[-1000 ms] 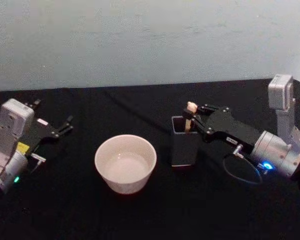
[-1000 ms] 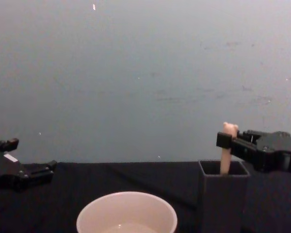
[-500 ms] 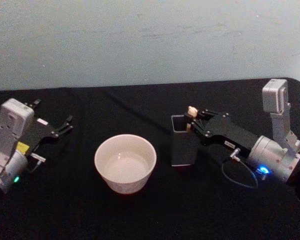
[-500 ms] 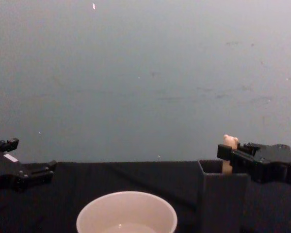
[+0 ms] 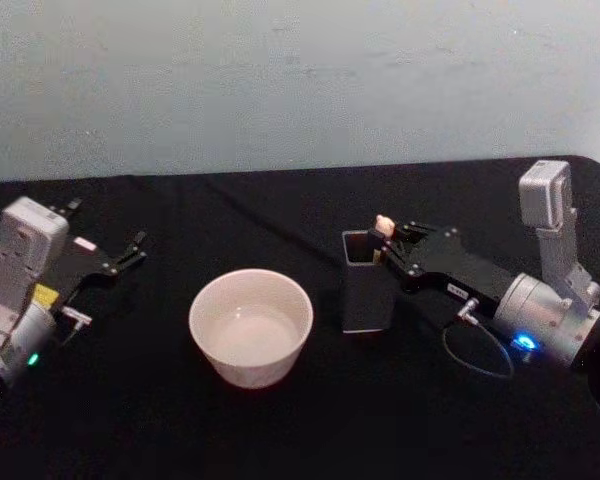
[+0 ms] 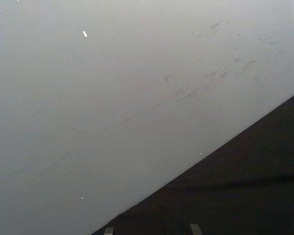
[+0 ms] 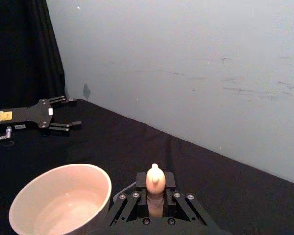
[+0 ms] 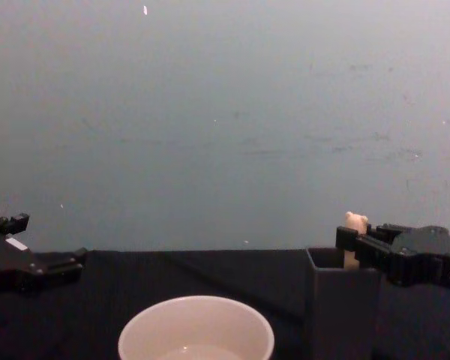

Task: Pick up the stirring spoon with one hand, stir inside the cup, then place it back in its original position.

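While the stirring spoon (image 5: 382, 228) stands nearly upright in the dark grey holder (image 5: 366, 283), with its long axis running up and down and its bear-like head uppermost, just above the holder's rim, the right hand (image 5: 392, 243) is pressed together on the beige handle directly below that head. In the right wrist view the two black fingers (image 7: 141, 188) sit flush against either side of the handle (image 7: 155, 182), with no gap showing. The spoon's bowl and dark neck are hidden inside the holder. From the chest view the head (image 8: 353, 222) pokes up at the far right corner of the holder (image 8: 343, 304), with the right hand (image 8: 350, 243) reaching in level from the holder's right.

The cream cup (image 5: 250, 326) sits on the black desk (image 5: 300, 430) just left of the holder, apart from it, with its mouth open upward; its contents cannot be made out.

The left hand (image 5: 135, 248) is parked well to the left of the holder, beyond the cup, its fingers spread and holding nothing; the right wrist view shows it lying low over the desk (image 7: 63, 113).

There is one spoon, one cup, one holder.
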Controlling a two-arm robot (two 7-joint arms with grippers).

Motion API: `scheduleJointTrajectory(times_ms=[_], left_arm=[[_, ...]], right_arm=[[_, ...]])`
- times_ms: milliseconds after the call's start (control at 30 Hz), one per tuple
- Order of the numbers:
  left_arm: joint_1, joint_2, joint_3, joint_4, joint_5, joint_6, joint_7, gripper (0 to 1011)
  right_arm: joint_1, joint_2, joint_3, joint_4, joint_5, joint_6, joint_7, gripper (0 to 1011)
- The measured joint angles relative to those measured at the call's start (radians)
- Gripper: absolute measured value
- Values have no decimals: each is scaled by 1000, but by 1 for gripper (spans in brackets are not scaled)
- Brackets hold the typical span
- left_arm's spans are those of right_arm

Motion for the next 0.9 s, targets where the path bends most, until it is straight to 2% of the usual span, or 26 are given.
scheduleJointTrajectory(times_ms=[167, 233, 267, 300, 367, 500, 800, 833, 900], left_arm=[[0, 0, 0, 0, 0, 0, 0, 1001], [0, 0, 0, 0, 0, 0, 0, 1002], [0, 0, 0, 0, 0, 0, 0, 1001], [0, 0, 0, 0, 0, 0, 0, 1001], [0, 0, 0, 0, 0, 0, 0, 1001], [0, 0, 0, 0, 0, 0, 0, 1001], [0, 0, 0, 0, 0, 0, 0, 1001], [0, 0, 0, 0, 0, 0, 0, 1001], [0, 0, 0, 0, 0, 0, 0, 1001]], right_arm=[[0, 0, 0, 0, 1, 1, 2, 255], [0, 1, 0, 1, 2, 1, 3, 339], [0, 1, 0, 1, 2, 1, 3, 339], [0, 1, 0, 1, 2, 1, 3, 392], [0, 1, 1, 1, 3, 0, 3, 436], [0, 1, 1, 1, 3, 0, 4, 594], [1, 1, 1, 1, 4, -1, 5, 865], [1, 1, 1, 1, 4, -1, 5, 865], [1, 1, 1, 1, 4, -1, 5, 947]])
